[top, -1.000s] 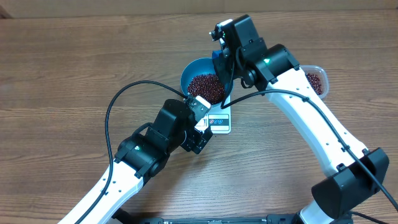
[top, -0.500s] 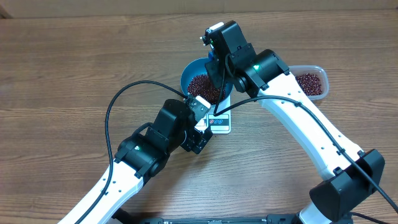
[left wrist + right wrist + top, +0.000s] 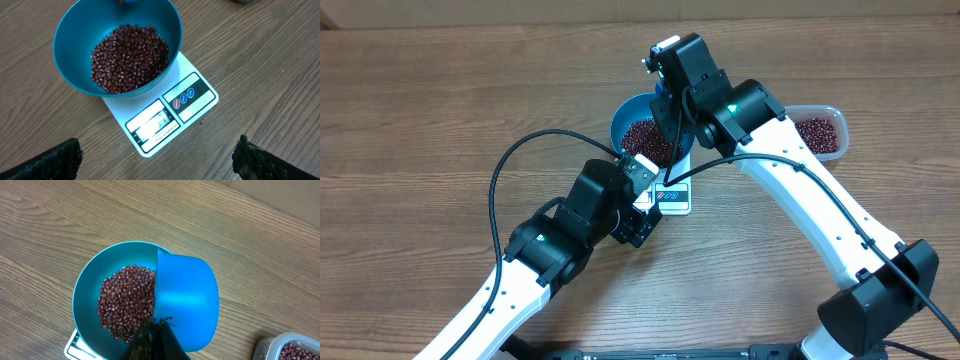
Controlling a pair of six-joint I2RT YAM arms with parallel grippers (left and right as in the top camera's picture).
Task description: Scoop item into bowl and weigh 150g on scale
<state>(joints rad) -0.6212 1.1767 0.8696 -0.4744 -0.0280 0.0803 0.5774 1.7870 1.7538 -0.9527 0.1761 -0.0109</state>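
Pour step: our right claw (image 3: 152, 339) is clamped on the small blue plastic scoop (image 3: 185, 300), tipped over the deep glossy blue bowl (image 3: 70, 65). The dark red-brown beans (image 3: 129, 57) heap inside, bowl on the flat white scale (image 3: 192, 95). Our left claw (image 3: 160, 165) gapes wide, empty. Next we read the display (image 3: 152, 122), unreadable here; under 150 g, refill from the clear plastic tub (image 3: 838, 118).

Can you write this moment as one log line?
right gripper: shut on scoop over bowl | beans: in bowl on scale | left gripper: open, empty
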